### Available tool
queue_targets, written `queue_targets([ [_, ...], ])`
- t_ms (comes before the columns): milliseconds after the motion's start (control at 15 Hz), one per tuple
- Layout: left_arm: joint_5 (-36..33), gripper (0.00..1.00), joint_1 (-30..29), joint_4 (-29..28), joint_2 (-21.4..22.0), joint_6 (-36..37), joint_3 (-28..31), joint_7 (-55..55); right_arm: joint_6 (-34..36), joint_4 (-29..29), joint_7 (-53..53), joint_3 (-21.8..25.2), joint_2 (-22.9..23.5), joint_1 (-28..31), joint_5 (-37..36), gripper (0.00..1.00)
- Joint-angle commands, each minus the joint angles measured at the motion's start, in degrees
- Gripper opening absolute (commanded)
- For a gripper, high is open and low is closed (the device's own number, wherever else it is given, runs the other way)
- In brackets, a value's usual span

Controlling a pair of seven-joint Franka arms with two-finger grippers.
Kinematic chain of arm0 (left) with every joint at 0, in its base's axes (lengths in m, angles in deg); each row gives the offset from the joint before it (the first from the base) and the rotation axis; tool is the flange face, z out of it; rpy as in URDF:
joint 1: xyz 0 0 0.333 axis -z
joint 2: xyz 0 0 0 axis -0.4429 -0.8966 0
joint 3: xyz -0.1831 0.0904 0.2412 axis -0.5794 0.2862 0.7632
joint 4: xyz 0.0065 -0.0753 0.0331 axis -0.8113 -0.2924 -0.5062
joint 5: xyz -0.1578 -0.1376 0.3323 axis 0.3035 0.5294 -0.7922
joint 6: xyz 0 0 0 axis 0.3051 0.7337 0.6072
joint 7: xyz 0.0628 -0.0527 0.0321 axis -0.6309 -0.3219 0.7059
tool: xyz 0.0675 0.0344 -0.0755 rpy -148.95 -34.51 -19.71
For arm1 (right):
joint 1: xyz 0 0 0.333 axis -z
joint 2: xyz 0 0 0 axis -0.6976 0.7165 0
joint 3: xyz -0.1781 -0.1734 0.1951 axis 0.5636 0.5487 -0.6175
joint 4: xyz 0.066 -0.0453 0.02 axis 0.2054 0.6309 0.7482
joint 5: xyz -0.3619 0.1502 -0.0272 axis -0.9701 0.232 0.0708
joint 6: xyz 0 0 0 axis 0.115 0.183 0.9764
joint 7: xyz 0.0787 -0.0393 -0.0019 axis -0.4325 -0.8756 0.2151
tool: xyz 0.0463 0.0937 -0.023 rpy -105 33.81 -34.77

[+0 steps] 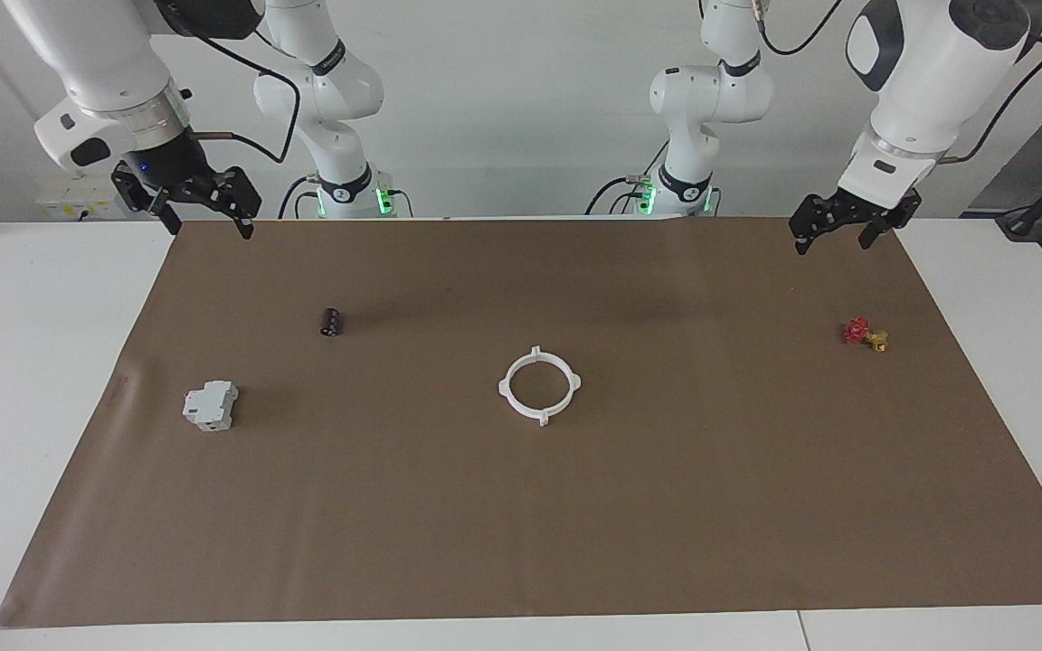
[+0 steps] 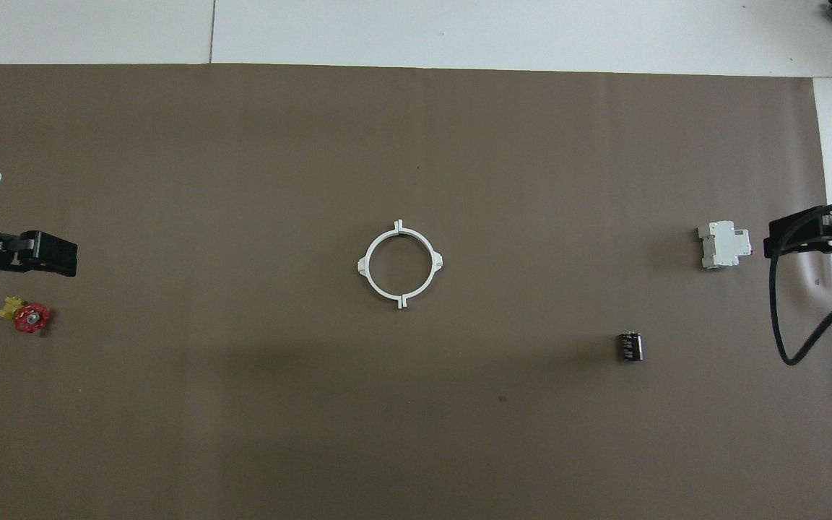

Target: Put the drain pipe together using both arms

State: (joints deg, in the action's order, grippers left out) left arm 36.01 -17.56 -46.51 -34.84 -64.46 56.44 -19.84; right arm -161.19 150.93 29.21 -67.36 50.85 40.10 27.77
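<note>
A brown mat [image 1: 521, 506] covers most of the white table [image 1: 42, 380], and the drain pipe [image 1: 539, 386] lies flat near its middle, already looking like one closed ring with four small tabs. I judge the joining done, with nothing left to press together unless a seam is loose, which I cannot make out.

My left gripper [image 1: 854, 223] hangs in the air over the mat's edge at the left arm's end, fingers spread apart and empty, above the small red and gold valve [image 1: 866, 334]. My right gripper [image 1: 203, 206] is up over the mat's edge at the right arm's end, also spread and holding nothing. The grey-white block [image 1: 211, 405] and a small dark cylinder [image 1: 331, 321] sit on that side of the mat, the cylinder nearer to the robots than the block.

The relation I watch is this: the ring sits between the two grippers, well apart from both, toward the table's middle from each. Being round, it has no long axis to line up with. Neither arm looks clearly closer, so either could reach it by coming inward and down.
</note>
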Motion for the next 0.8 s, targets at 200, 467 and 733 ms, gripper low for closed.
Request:
queue_targets([
  [200, 1.93, 1.00, -0.65, 8.42, 0.29, 8.45, -0.64, -1.94, -1.02, 0.86, 1.45, -0.26, -0.48, 0.62, 0.32, 1.00],
  [467, 2.02, 1.00, -0.74, 1.66, 2.76, 0.71, -0.56, -2.39, -1.02, 0.86, 1.45, -0.26, -0.48, 0.62, 0.23, 1.00],
  [733, 2.11, 1.00, -0.91, 1.22, 1.88, 0.88, -0.38, -6.15, -1.02, 0.86, 1.45, -0.26, -0.48, 0.62, 0.23, 1.00],
])
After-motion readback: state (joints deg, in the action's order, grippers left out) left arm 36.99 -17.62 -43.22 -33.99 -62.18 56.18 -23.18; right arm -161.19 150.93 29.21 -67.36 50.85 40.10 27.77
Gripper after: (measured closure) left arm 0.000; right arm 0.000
